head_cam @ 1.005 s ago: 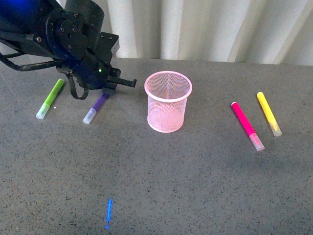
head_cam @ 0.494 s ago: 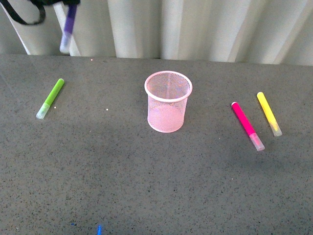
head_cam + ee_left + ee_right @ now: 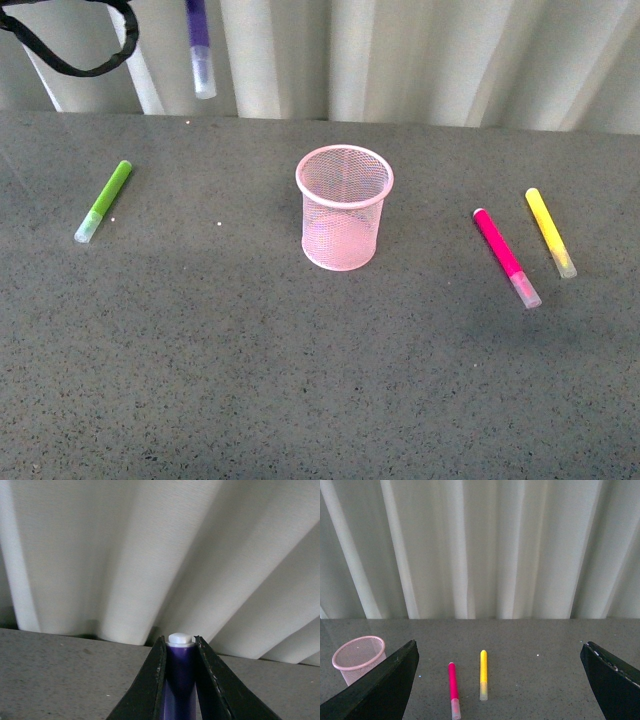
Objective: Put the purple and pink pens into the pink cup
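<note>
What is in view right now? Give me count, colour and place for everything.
pink cup: 1, pale pink mesh, upright mid-table, no pens in it
purple pen: 1, dark purple, in the air at far left, clear cap down
pink pen: 1, magenta, flat on the table right of the cup
yellow marker: 1, yellow, flat beside the pink pen, not touching it
green marker: 1, lime green, flat left of the cup
table: 1, speckled grey
curtain: 1, white, pleated, behind the table
cable: 1, black loop, top left
left gripper: 1, black, shut on the purple pen
right gripper: 1, black, open, empty
</note>
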Controlling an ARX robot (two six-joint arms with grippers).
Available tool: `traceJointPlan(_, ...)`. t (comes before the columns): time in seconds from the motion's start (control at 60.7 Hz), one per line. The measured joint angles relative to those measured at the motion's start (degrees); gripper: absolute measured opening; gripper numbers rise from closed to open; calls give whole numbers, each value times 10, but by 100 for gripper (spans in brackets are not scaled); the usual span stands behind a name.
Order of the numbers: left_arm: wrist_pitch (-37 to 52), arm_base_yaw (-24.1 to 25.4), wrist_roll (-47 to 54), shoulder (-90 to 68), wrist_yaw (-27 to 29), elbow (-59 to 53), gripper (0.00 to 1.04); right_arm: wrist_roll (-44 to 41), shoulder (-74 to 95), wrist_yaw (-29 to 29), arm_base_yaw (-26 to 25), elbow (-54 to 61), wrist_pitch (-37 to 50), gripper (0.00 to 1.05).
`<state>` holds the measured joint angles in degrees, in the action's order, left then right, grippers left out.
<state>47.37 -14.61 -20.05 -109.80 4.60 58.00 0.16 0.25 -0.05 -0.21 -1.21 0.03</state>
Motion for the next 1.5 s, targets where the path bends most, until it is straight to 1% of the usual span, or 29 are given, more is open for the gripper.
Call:
traceJointPlan(0.181, 57, -37, -59, -34, 30, -1, 13, 0, 0, 0, 0, 0, 0, 98)
traceJointPlan(0.445, 116, -58, -127, -95, 64, 0, 13, 0, 0, 0, 0, 0, 0, 98)
traceJointPlan(0.708, 137, -80, -180, -138, 94, 6, 13, 0, 0, 0, 0, 0, 0, 98)
traceJointPlan(0.906, 162, -86, -193, -159, 111, 13, 13, 0, 0, 0, 0, 0, 0, 98)
traceJointPlan(1.136, 195, -92, -183, -179, 121, 22, 13, 0, 0, 0, 0, 0, 0, 98)
traceJointPlan(1.466, 206, -105, -157, -193, 110, 32, 13, 0, 0, 0, 0, 0, 0, 98)
traceJointPlan(1.482, 206, -105, -157, -193, 106, 32, 14, 0, 0, 0, 0, 0, 0, 98)
traceJointPlan(1.499, 207, -105, -156, -193, 104, 32, 18, 0, 0, 0, 0, 0, 0, 98)
